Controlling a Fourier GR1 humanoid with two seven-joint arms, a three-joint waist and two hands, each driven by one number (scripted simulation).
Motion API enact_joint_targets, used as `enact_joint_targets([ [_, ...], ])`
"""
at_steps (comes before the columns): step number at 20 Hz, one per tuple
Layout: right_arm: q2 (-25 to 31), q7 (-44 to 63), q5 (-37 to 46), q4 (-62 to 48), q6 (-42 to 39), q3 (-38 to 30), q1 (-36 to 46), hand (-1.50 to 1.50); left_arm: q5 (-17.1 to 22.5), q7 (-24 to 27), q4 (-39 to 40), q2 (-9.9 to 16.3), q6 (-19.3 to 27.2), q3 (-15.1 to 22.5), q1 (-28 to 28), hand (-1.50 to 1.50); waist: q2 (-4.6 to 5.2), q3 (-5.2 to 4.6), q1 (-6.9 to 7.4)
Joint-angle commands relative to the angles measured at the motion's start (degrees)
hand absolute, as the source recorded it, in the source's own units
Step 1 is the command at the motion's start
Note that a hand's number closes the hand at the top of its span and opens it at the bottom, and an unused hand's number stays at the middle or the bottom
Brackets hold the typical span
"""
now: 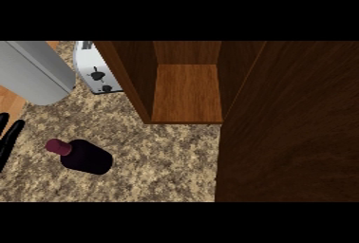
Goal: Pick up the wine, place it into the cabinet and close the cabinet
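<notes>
Speckled granite counter [161, 156], white toaster [95, 71] at back, grey appliance [35, 71] far left, wood floor [10, 102] beyond.

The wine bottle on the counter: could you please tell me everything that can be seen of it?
The wine bottle is dark, nearly black, looking like glass, with a maroon cap on a short neck that points toward the view's upper left. Seen from steeply above, it seems to stand on the speckled stone counter, left of the open wooden cabinet and apart from it. Nothing but the counter touches it; the left hand, at the view's left edge, stays clear of it.
</notes>
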State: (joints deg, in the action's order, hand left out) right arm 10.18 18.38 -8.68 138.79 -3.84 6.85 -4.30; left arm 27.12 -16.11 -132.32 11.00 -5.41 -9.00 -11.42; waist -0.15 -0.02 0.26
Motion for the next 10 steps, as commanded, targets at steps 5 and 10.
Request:
enact_joint_targets([
  [5,0.0,15.4,0.1,8.1,5.0,0.8,8.5,-1.50,3.9,-10.0,-6.0,1.9,5.0,-3.9,3.1,-1.50,0.03,-0.01,-0.13],
  [10,0.5,21.1,0.7,10.1,7.6,0.6,12.7,-1.50,1.1,-15.1,-11.6,1.7,8.6,-1.0,2.9,-1.50,-0.11,0.01,-0.12],
])
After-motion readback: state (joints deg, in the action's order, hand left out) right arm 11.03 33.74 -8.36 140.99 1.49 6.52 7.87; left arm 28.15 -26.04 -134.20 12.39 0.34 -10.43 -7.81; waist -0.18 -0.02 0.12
